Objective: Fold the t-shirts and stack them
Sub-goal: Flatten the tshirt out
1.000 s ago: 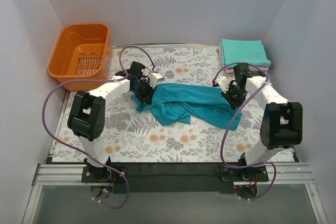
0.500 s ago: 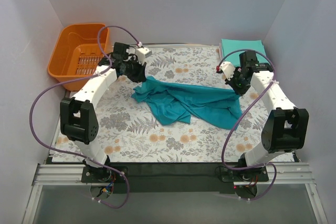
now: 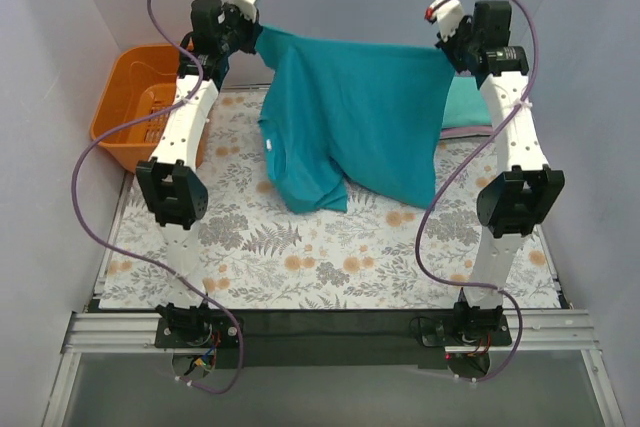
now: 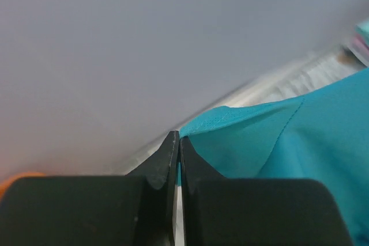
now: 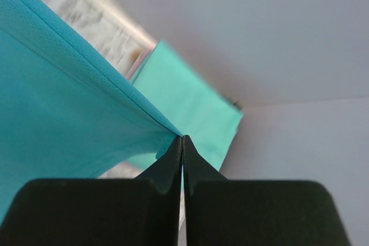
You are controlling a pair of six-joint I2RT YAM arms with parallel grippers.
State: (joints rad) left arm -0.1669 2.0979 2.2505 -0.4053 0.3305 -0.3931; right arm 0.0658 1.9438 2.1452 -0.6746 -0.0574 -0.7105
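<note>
Deep teal-blue soft cloth t-shirt (image 3: 365,112), hung between left gripper (image 3: 256,35) and right gripper (image 3: 447,49), both clamped on its upper corners: best lowered evenly, top edge taut.

both grippers, left (image 3: 255,35) and right (image 3: 447,50), are now lifting the teal shirt (image 3: 350,112) high off the table (image 3: 300,257), spreading it between them
</note>
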